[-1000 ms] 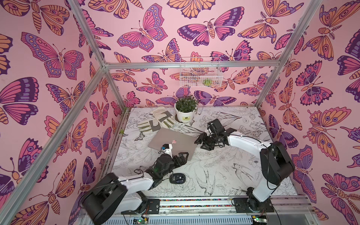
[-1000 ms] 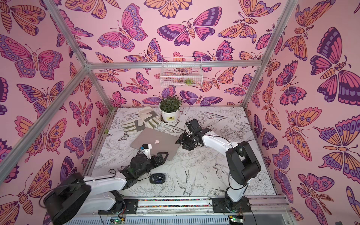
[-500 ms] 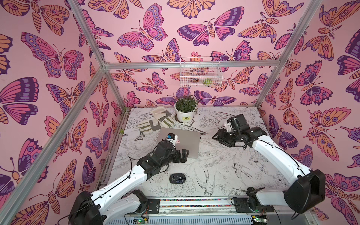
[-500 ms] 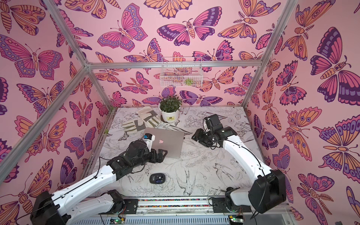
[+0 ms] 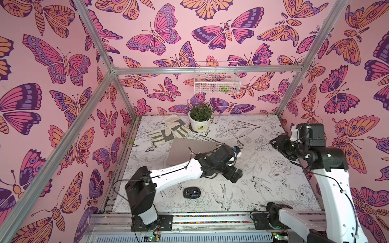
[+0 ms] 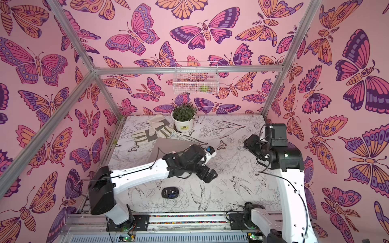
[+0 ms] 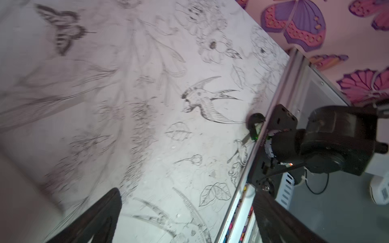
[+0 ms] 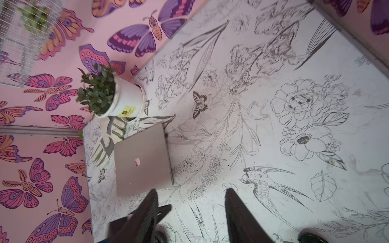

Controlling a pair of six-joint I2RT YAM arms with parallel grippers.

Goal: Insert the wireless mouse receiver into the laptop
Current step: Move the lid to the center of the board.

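Both arms have pulled back from the thin silver-grey matte metal laptop (image 8: 143, 162), so insertion looks done. The left gripper (image 7: 186, 197) is spread wide and empty, the right gripper (image 8: 192, 191) parted and empty. The tiny black rectangular receiver is probably the dark nub (image 8: 166, 134) on the laptop's side edge, but it is too small to confirm. The black oval plastic mouse (image 5: 191, 192) lies well apart.

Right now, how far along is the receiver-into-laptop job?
Done: cannot be confirmed. The laptop lies closed and the receiver is not to be made out, plugged in or loose. The mouse lies apart, nearer the arm bases. In hand: nothing; the left claw and right claw are both open, empty and clear of the laptop. Left: check the laptop's side; if no receiver there, find and insert it.
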